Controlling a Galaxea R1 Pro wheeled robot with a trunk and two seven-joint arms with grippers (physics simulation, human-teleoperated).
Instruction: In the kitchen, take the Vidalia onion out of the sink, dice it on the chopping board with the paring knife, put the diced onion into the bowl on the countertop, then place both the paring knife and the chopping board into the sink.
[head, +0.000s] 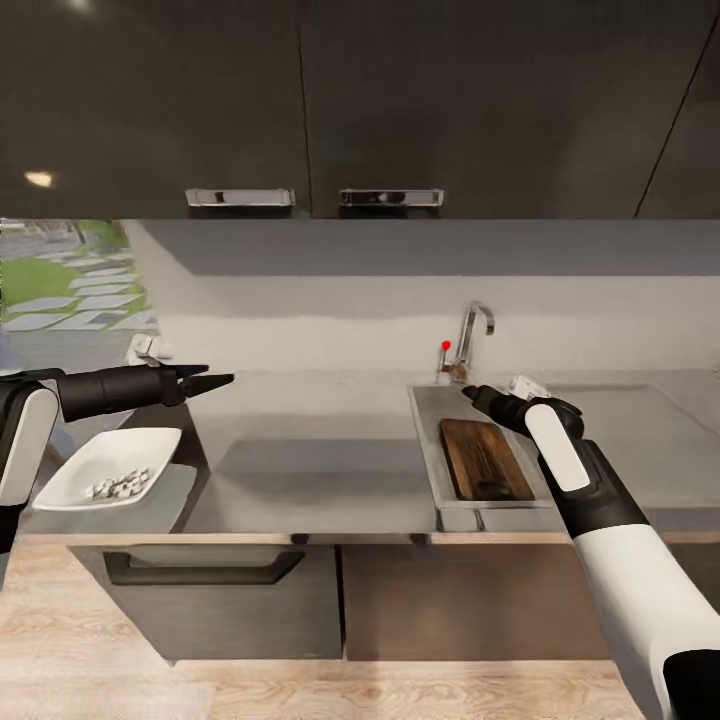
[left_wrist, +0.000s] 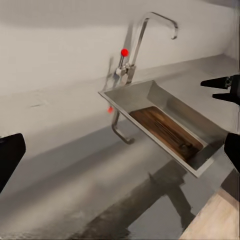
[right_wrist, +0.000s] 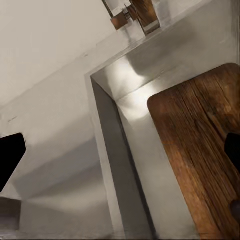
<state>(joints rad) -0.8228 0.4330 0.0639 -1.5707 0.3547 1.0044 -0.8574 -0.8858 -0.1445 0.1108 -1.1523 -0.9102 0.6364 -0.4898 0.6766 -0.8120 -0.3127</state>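
**Board in the basin, my hands both free**

The chopping board (head: 485, 459) lies flat inside the sink (head: 428, 440), its long side running from the back wall toward the front edge, with bare steel showing along its left side. From my right wrist view the board's (right_wrist: 205, 150) rounded corner sits just beside the basin's inner wall (right_wrist: 107, 135). The chrome tap (head: 472, 335) rises behind the basin, its red-tipped lever (head: 446, 346) to the left of the spout.

My right gripper (head: 480, 398) hovers over the back end of the sink, just above the board's far edge; its fingers look spread and hold nothing, though the head view is poor at that angle. My left gripper (head: 212, 380) points right over the countertop (head: 310, 470), well apart from the sink, jaws parted and empty.

The white bowl (head: 70, 485) sits at the counter's left end below my left forearm, with small pale diced pieces (head: 118, 486) inside. I cannot make out the paring knife.
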